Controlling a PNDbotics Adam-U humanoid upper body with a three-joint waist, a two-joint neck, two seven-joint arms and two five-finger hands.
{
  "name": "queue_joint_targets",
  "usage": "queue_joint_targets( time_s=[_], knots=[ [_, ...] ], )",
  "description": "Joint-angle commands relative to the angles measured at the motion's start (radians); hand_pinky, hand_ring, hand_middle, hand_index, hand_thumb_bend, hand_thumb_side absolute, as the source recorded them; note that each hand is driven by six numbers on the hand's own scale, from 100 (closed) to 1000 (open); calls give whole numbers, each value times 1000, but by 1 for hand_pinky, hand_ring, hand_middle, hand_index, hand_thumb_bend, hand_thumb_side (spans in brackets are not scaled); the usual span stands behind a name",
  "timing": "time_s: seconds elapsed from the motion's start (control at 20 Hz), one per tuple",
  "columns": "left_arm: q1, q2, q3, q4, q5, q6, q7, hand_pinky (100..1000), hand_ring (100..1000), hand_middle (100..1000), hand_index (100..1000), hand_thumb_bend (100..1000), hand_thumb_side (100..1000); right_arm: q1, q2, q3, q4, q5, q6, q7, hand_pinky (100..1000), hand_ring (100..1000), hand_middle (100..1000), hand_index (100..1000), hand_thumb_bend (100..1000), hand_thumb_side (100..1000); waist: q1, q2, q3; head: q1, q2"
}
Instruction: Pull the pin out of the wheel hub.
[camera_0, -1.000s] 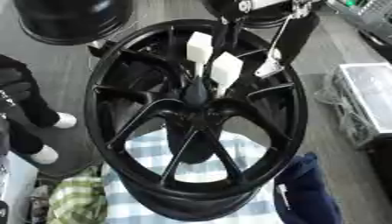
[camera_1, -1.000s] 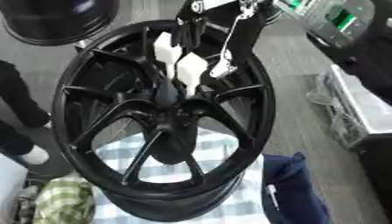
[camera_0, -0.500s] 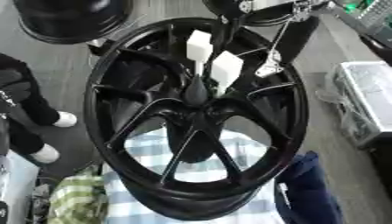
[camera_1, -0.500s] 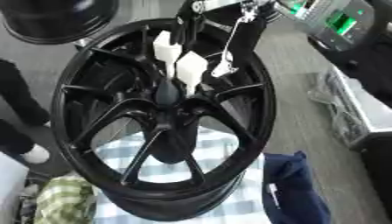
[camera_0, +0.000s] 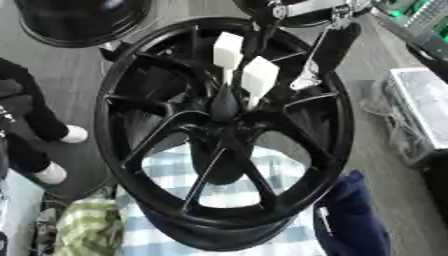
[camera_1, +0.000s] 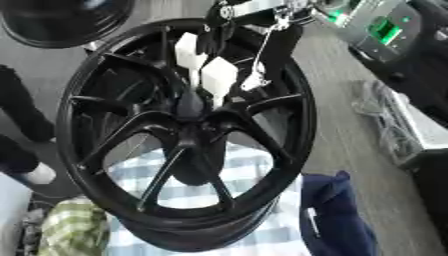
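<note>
Left eye: black wheel lying flat, face toward me; dark cone pin at hub, long axis pointing up. Right eye: my right hand reaching down from top, black fingers behind two white blocks at the hub; clamped or not, cannot tell.

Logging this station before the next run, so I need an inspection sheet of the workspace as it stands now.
Surface: blue-and-white checked cloth under the wheel.
Job's things: black spoked alloy wheel; dark cone-shaped pin standing at its hub.
Clutter: green checked fabric bundle; dark blue cloth.
Hands: right hand, black fingers behind two white blocks at the hub; grasp unclear. Left hand: nothing seen.
Cables: none seen hanging from the arm.
Surroundings: second black wheel; grey case.
</note>
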Motion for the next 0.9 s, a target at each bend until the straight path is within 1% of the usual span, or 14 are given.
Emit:
queue_joint_targets(
  time_s=[0.05, 0.3, 0.9],
  knots=[
    [-12, 7, 4, -18, -1, 0, -2, 773, 691, 678, 707, 100, 836, -12, -14, -15, 4, 7, -5, -2, 823, 754, 726, 803, 438, 202, 3, -12, 2, -2, 6],
    [-13, 5, 3, -19, 0, 1, -3, 774, 691, 678, 706, 100, 837, -8, -7, -18, 17, 10, -8, -9, 823, 752, 722, 800, 433, 181, 3, -8, 4, -3, 3],
    [-13, 0, 5, -22, 2, 3, -4, 776, 693, 680, 706, 100, 841, -1, 5, -28, 58, 39, -40, -27, 827, 761, 723, 800, 430, 167, 3, 3, 13, -10, -7]
  ],
)
